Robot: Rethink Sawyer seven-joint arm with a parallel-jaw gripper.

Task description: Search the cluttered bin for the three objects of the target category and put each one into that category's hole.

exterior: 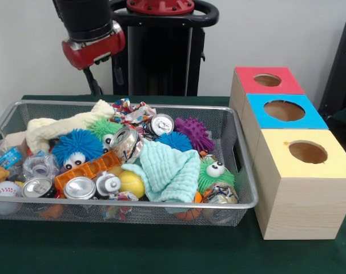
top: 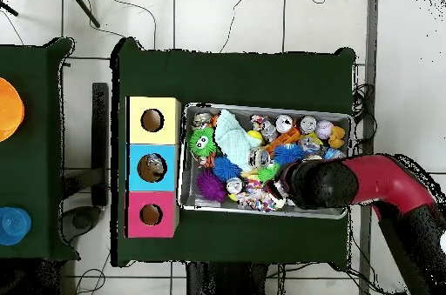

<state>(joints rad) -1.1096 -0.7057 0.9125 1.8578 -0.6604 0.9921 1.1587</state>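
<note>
A wire bin [exterior: 241, 171] sits on the green table [exterior: 133, 251], packed nearly to its rim, with little bare mesh showing except at its far right corner. Just beside its right end stand three wooden boxes in a row, each with one round hole on top: red [exterior: 268, 80] farthest, blue [exterior: 285, 111] in the middle, yellow [exterior: 308, 152] nearest. Green cloth lies free in front of the bin and boxes. The arm [exterior: 93, 34] hangs above the bin's far left corner, well clear of the clutter; the fingers cannot be told open or closed from either view. Inside lie at least five cans [exterior: 80, 188], three fuzzy balls with eyes, two green and one blue [exterior: 76, 149], a purple spiky ball [exterior: 194, 131], a mint cloth [exterior: 170, 171], a cream cloth [exterior: 53, 128], a yellow ball [exterior: 131, 184] and a baseball [exterior: 4, 191]. The overhead view alone shows the arm covering the bin's end away from the boxes, a second table [top: 35, 152] beyond the boxes, and something resting in the blue hole.
</note>
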